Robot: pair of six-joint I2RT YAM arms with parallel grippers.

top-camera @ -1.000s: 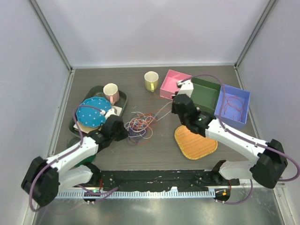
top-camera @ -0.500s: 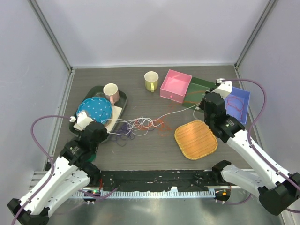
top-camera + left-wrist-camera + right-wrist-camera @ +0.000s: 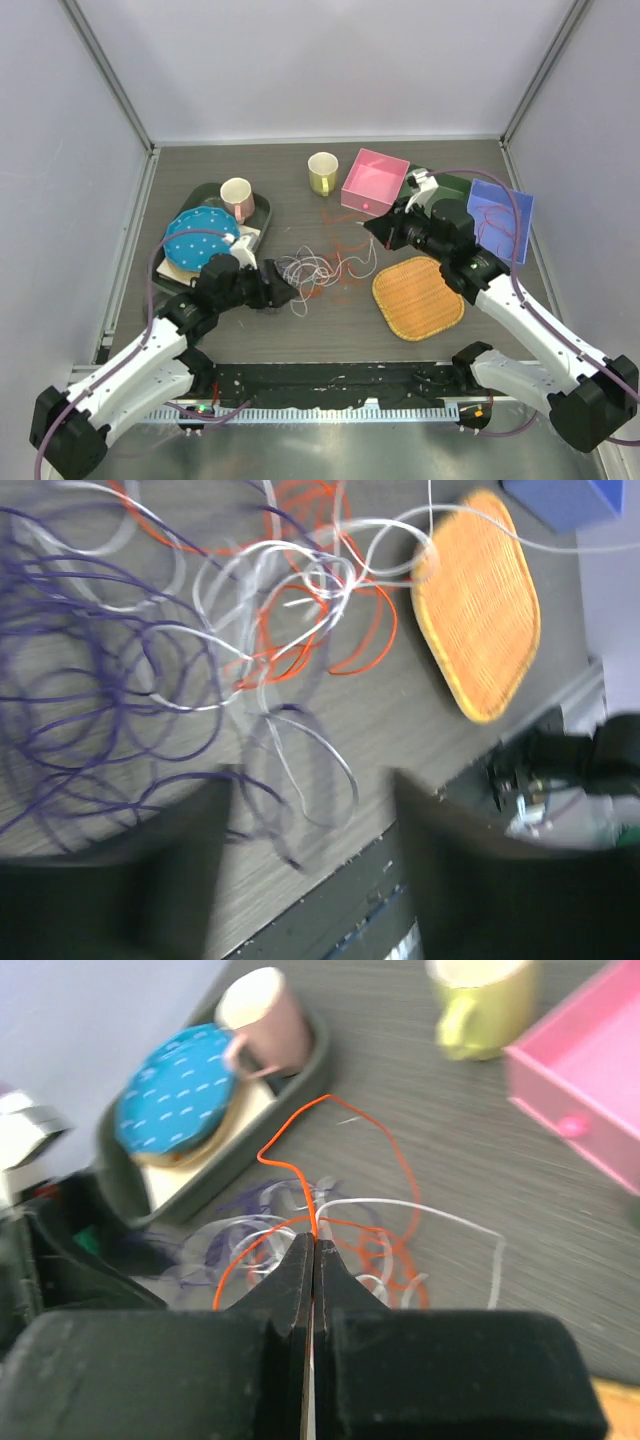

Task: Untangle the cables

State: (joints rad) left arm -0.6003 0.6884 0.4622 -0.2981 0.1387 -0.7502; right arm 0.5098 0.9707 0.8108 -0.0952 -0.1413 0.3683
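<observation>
The cables (image 3: 318, 268) lie in a loose tangle on the table's middle. In the left wrist view purple loops (image 3: 90, 680) lie on the left, with white (image 3: 300, 575) and orange-red (image 3: 350, 655) strands crossing beside them. My left gripper (image 3: 288, 294) is at the tangle's left edge. Its jaws (image 3: 310, 865) are open well above the table, and only a loose purple end and a white loop lie between them. My right gripper (image 3: 383, 228) hangs to the right of the tangle. It (image 3: 314, 1244) is shut on an orange-red cable (image 3: 300, 1175) that rises from the heap.
An orange woven mat (image 3: 417, 297) lies right of the tangle. Behind stand a yellow-green mug (image 3: 322, 173), a pink box (image 3: 375, 183), a green box (image 3: 455, 186) and a blue box (image 3: 500, 215) holding a red cable. A green tray (image 3: 195, 195) carries a dotted blue plate (image 3: 200, 237) and a pink cup (image 3: 237, 197).
My left gripper has opened and moved right, up to the tangle. My right arm has swung back left towards the middle, and the cables, stretched out before, have gone slack and bunched up.
</observation>
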